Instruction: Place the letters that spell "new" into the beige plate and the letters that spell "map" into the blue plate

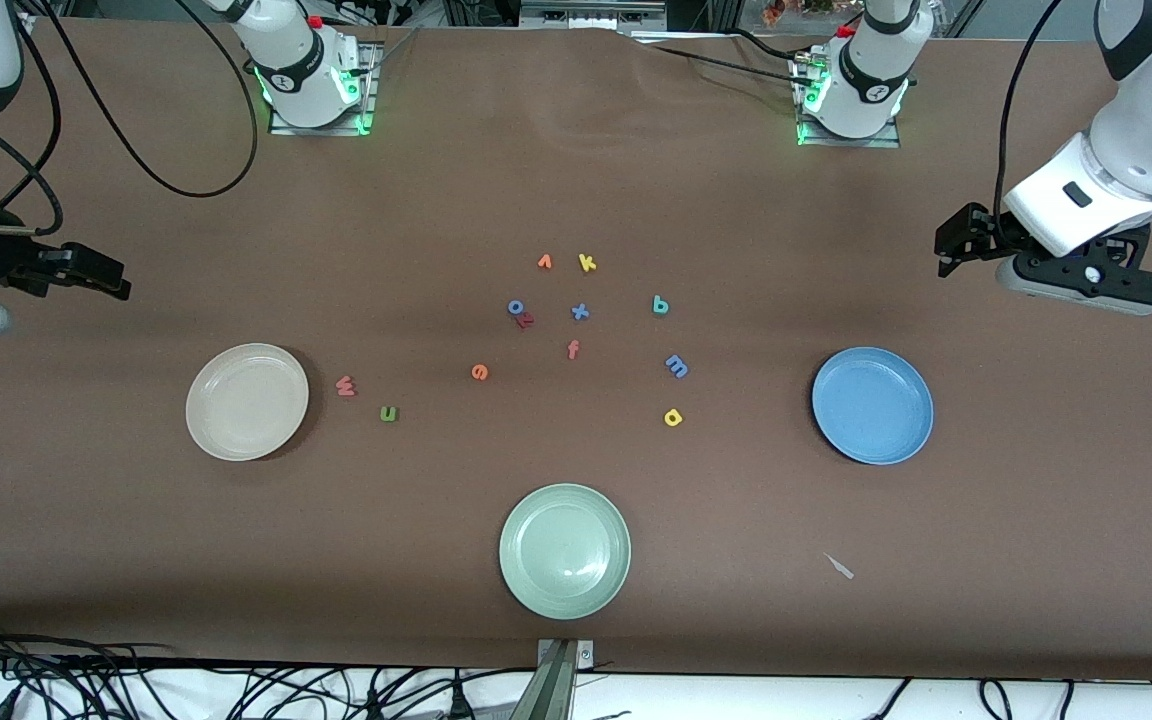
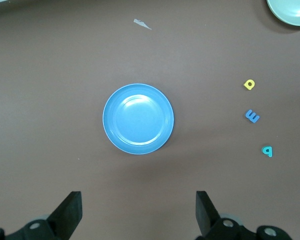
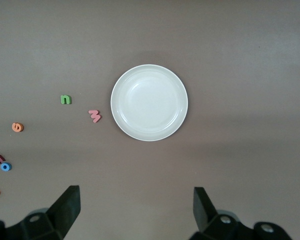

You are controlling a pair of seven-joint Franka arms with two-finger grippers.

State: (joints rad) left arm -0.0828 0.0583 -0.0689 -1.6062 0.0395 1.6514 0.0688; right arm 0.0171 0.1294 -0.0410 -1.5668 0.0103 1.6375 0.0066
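The left gripper (image 2: pixel 138 212) is held high over the desk (image 1: pixel 576 180) at the left arm's end, above the blue plate (image 2: pixel 138 119). Its jaws are spread wide and nothing is held or touched. The right gripper (image 3: pixel 136 210) is held high at the right arm's end, above the beige plate (image 3: pixel 149 102); its jaws are also spread wide and empty.

The beige plate is round, shallow and plain, with nothing in it. Beside it, toward the middle of the desk, the pinkish w (image 1: pixel 345 386) is lying, then the green n (image 1: pixel 389 413) a little nearer to the front camera, then the orange e (image 1: pixel 479 372). The blue plate is of the same shape and nothing is in it either. The blue m (image 1: pixel 676 366), the yellow a (image 1: pixel 673 418) and the teal p (image 1: pixel 661 306) are lying in a loose column between it and the middle of the desk, each well apart from the others.

A cluster of other letters (image 1: pixel 561 300) is seen in the middle. A green plate (image 1: pixel 565 550) stands near the desk edge closest to the front camera. Bare brown desk is seen around both plates.
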